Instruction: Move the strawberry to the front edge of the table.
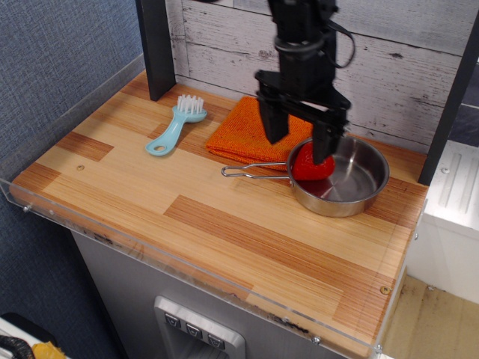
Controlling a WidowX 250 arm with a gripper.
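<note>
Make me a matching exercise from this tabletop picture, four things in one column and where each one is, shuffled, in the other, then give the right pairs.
Things:
1. strawberry
2. orange cloth
3. blue brush
4. gripper

Places:
A. lying on the table nearest the left edge
B. spread flat by the back wall
C. above the pan's left side, jaws apart
D. inside the steel pan

Pairs: 1-D, 2-B, 3-A, 4-C
</note>
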